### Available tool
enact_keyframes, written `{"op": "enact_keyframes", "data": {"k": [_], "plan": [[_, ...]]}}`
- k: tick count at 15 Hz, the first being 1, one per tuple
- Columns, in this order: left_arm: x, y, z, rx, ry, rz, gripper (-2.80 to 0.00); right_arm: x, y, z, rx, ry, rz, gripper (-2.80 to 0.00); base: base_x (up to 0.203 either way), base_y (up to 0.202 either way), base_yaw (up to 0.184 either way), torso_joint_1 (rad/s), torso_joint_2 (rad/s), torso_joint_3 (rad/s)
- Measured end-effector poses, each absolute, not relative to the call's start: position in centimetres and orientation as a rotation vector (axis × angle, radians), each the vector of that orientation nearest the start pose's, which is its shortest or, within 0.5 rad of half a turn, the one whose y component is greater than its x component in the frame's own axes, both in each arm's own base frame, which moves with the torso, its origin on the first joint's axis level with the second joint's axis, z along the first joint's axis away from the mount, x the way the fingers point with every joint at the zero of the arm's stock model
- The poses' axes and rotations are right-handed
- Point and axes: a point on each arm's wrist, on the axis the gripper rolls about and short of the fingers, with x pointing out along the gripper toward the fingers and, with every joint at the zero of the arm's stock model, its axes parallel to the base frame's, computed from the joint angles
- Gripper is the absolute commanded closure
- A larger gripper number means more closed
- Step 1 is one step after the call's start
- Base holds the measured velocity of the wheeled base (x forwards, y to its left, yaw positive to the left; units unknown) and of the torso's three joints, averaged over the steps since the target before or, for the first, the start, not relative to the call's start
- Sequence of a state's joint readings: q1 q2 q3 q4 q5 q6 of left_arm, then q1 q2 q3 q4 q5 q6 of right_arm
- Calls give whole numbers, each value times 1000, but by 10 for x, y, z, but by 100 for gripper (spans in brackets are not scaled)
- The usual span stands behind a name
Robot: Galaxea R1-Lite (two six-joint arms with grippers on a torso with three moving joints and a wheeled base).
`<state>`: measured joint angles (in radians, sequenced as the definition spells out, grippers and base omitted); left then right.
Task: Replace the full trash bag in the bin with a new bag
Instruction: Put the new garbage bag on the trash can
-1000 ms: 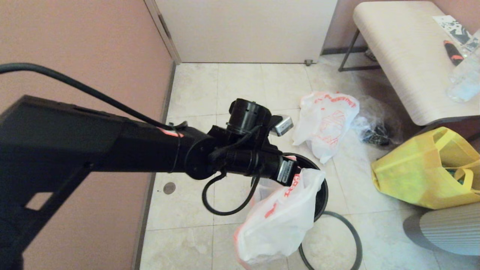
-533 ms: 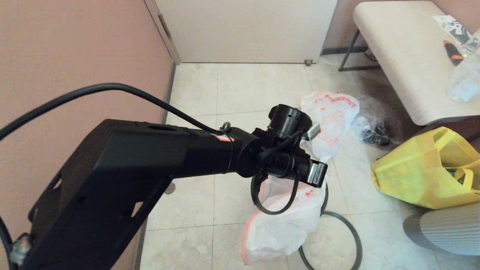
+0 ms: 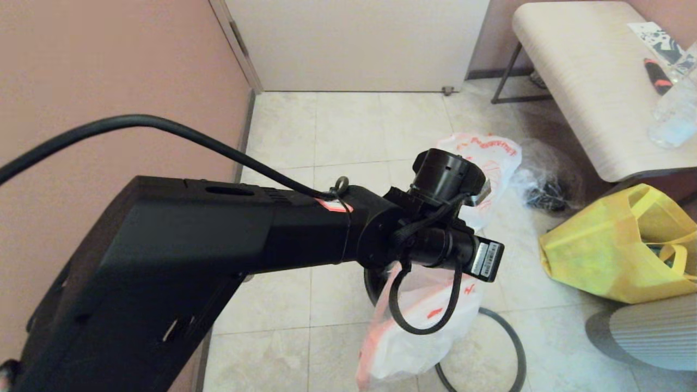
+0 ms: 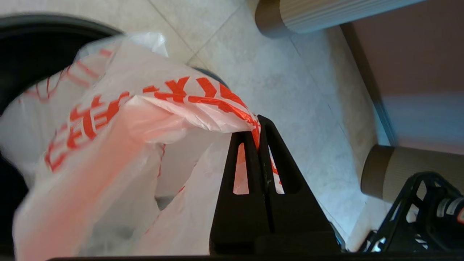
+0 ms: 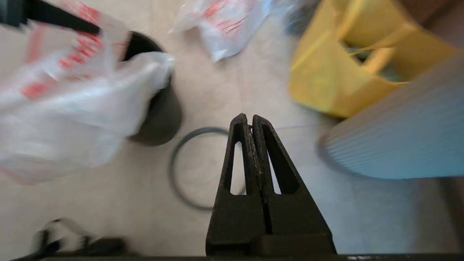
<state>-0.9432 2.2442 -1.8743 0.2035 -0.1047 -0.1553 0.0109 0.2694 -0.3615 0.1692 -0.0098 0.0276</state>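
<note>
We are looking down at a pale tiled floor beside a pink wall. From the left, the robot's left arm (image 3: 218, 256) reaches across the middle of the head view, hiding much of the floor. The tip of its left gripper (image 4: 258, 125) cannot be seen from the head camera, but the left wrist view shows its two black fingers pressed together on a red-printed edge of the new bag (image 3: 419, 326), a thin, limp white carrier bag. The bag hangs from that grip, draped over the mouth of the bin (image 3: 373, 283), a small black bucket, and trailing down its near side. Only a sliver of the bin shows in the head view; the right wrist view shows its dark wall (image 5: 159, 116) more plainly. Just right of the bin, a thin dark hoop (image 3: 512, 348) lies flat on the tiles. Farther back and to the right, the full trash bag (image 3: 490, 163), white with red print, sits on the floor, with a clear bag of dark items (image 3: 544, 190) just beside it. Right again stands a yellow tote (image 3: 610, 250), below a pale bench (image 3: 588, 81). The right gripper (image 5: 251, 121) shows only in the wrist views, fingers closed on nothing, above the floor near the hoop
</note>
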Motion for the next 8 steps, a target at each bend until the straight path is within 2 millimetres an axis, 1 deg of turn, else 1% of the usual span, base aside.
{"op": "enact_keyframes", "data": {"k": [1, 3, 5, 8], "plan": [[268, -377, 187, 111, 628, -971, 0, -8, 0, 177, 46, 120, 27, 0, 0, 0, 0, 0, 0, 0], [268, -381, 193, 103, 602, -982, 0, 27, 3, 198, 84, 240, 104, 0, 0, 0, 0, 0, 0, 0], [267, -384, 193, 102, 597, -987, 0, 63, 8, 205, 131, 363, 188, 0, 0, 0, 0, 0, 0, 0], [265, -389, 192, 101, 584, -1009, 0, 119, 23, 203, 197, 477, 275, 0, 0, 0, 0, 0, 0, 0]]}}
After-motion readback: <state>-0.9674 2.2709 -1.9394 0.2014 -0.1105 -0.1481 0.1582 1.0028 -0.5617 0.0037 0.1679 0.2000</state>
